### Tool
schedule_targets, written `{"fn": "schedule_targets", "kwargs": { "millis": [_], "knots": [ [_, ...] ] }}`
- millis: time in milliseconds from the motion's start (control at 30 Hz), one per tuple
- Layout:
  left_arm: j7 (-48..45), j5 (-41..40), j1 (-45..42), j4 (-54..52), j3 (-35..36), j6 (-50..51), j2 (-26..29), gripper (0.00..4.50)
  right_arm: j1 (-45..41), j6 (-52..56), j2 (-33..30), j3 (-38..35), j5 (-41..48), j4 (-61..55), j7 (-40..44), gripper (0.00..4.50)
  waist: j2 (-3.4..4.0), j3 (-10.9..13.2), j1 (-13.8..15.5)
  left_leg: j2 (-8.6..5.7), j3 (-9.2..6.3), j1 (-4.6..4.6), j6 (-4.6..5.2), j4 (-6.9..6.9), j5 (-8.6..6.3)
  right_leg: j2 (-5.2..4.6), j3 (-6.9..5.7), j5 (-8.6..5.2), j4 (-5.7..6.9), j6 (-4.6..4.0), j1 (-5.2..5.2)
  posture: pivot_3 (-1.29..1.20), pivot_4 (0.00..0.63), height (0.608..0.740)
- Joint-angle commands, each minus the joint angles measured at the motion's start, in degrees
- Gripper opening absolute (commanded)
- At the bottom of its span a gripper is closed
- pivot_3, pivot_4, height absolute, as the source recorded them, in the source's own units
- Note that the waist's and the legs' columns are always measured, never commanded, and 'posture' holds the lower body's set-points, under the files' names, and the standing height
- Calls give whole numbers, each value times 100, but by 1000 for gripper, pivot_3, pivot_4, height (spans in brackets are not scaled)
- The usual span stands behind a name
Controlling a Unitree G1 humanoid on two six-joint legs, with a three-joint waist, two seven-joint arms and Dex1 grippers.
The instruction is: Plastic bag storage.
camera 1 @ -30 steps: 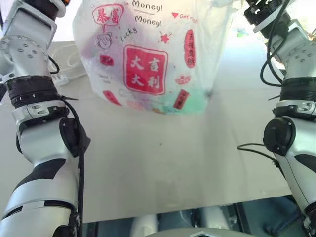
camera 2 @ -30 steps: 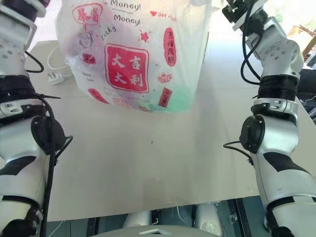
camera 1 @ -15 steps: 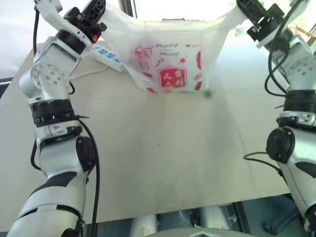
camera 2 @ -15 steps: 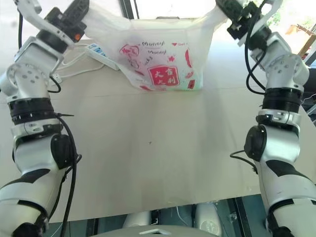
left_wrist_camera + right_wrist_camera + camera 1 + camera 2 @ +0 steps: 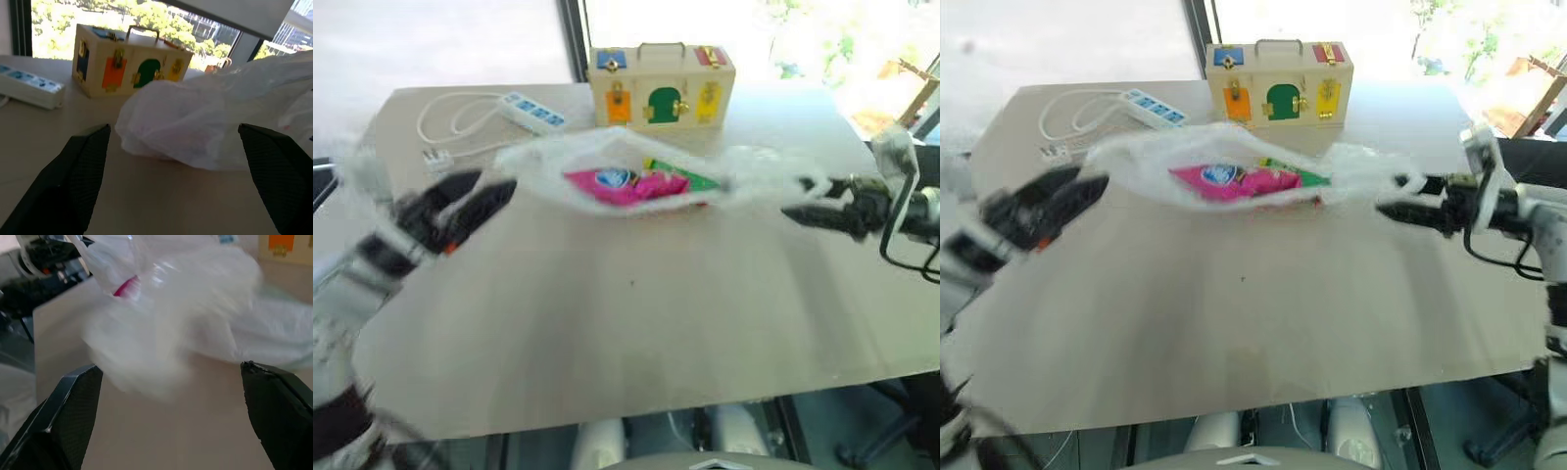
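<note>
The plastic bag (image 5: 607,162) is still collapsing onto the table (image 5: 636,323), translucent white. A pink chips packet (image 5: 626,186) and something green (image 5: 690,179) show through it. My left gripper (image 5: 494,191) hovers low at the bag's left end, blurred and open, with nothing between its fingers. In the left wrist view the bag (image 5: 205,122) bulges just beyond the wide-spread fingers (image 5: 78,171). My right gripper (image 5: 803,199) points at the bag's right handle end (image 5: 773,176), open and holding nothing. The right wrist view has the bag (image 5: 161,333) in front of its spread fingers (image 5: 274,401).
Behind the bag stands a wooden box (image 5: 661,86) with coloured doors, latches and a top handle. A white power strip (image 5: 530,110) with a coiled cable (image 5: 450,122) lies at the back left. The table's front edge (image 5: 636,416) runs close to me.
Both arms came down and back from holding the bag up by its handles. Both grippers opened and let go, and the bag is collapsing onto the table.
</note>
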Motion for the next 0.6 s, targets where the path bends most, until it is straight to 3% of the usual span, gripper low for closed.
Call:
{"fn": "schedule_targets", "kwargs": {
  "millis": [33, 167, 300, 500, 600],
  "knots": [
    [-311, 660, 920, -536, -9, -481, -61, 4464, 317, -929, 145, -38, -403, -223, -94, 4500, 0, 3, 51, 1, -3, -2, -1, 5, 0, 3, 3, 1, 15, 0, -5, 0, 150, 740],
    [-207, 1512, 1856, -968, -546, -1208, -606, 4464, 1121, -1370, 351, -313, -308, -700, -40, 4500, -5, -15, 135, -4, -17, 9, 0, 21, 0, 6, 10, 1, 29, -3, 6, 0, 150, 740],
    [-45, 2348, 2502, -1189, -1171, -2211, -1336, 4464, 1992, -3455, 168, -20, -1687, 271, -85, 4500, -14, -19, 273, -14, -26, -11, 9, 18, -6, 6, 5, 2, -9, -4, 8, 0, 150, 740],
    [-332, 2829, 3227, -1141, -1301, -3333, -1872, 4464, 1924, -4490, 553, -386, -1590, 1536, -220, 4500, 5, -23, 203, -8, -28, 7, 10, 18, -6, 18, 11, 2, -10, -4, 25, 0, 150, 740],
    [-501, 3096, 3334, -1030, -1492, -3856, -1930, 4464, 1895, -4484, 687, -488, -1403, 1656, -168, 4500, 14, -23, 202, -1, -48, 27, 10, 18, -6, 35, 14, 4, -11, -10, 45, 0, 150, 740]
  ]
}}
